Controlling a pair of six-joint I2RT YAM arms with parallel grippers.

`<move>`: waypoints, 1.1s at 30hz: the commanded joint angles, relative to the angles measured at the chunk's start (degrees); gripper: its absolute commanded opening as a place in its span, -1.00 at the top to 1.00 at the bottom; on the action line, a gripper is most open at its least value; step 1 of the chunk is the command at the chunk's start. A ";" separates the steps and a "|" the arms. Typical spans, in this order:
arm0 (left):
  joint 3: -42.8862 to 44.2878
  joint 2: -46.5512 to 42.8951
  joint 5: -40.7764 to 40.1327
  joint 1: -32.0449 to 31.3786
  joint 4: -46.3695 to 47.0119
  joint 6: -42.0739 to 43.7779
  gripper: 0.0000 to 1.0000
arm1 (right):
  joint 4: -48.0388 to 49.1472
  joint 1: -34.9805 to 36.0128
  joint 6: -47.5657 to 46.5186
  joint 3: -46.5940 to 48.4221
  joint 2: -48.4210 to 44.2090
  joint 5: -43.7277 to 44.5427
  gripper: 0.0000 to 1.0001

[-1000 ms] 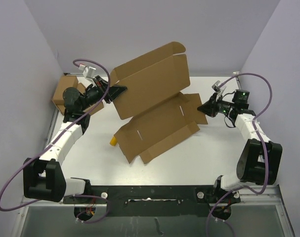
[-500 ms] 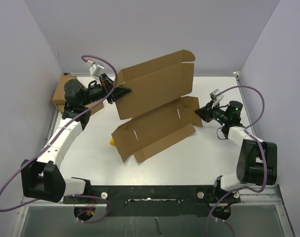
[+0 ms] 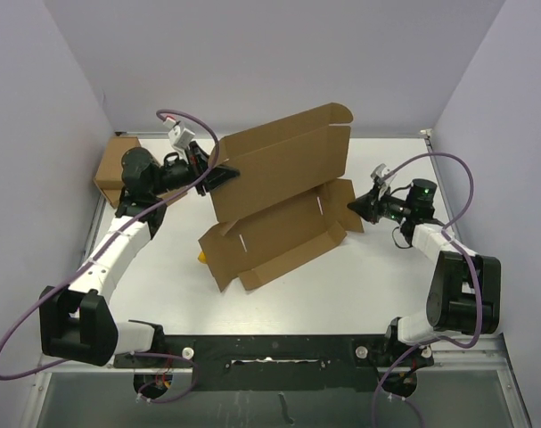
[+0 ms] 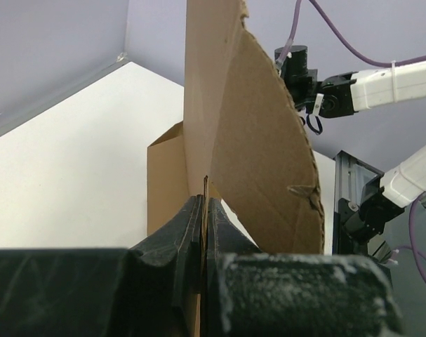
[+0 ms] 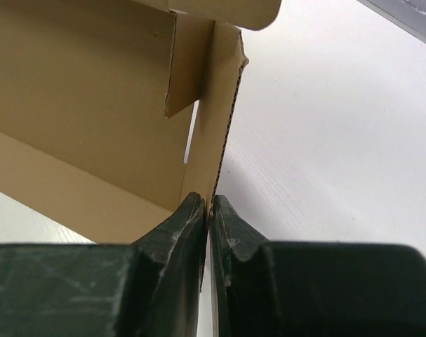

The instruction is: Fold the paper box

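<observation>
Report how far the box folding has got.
Done: one large panel of the paper box stands raised. In hand: the left gripper pinches its edge, and the right gripper pinches a side flap. Left: the near flaps lie open and the box is not closed.

bright, even, diffuse light from overhead fills all three views, with no hard highlights. the top view is sharp throughout; the white table (image 3: 163, 267) reads clean and slightly cool, and the paper box (image 3: 279, 178) casts only a soft, narrow grey shadow on it along its near edge. in the left wrist view the left gripper (image 4: 204, 205) is a dark, underexposed mass close to the lens, soft and grainy, while the cardboard beyond it is clearer and evenly lit. in the right wrist view the right gripper (image 5: 207, 202) is likewise dark and blurred; the corrugated cardboard edge above it is crisp, and the table is nearly washed out to white.
</observation>
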 commanded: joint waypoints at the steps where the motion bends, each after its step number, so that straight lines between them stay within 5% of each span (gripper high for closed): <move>1: 0.15 -1.21 2.85 -1.72 -0.73 2.38 1.00 | -7.71 0.91 -7.83 3.61 -0.80 -2.60 0.82; 23: 0.62 -3.26 1.58 -4.05 -5.32 6.03 1.00 | -17.76 0.94 -9.78 8.46 -2.15 3.12 0.40; 30: 0.97 -3.52 1.11 -4.23 -5.81 6.52 1.00 | -26.55 0.54 -12.07 12.55 -0.86 1.80 0.38; 33: 1.13 -3.70 0.52 -4.18 -6.33 7.06 1.00 | -34.09 -0.96 -14.28 15.66 -0.69 -1.94 0.22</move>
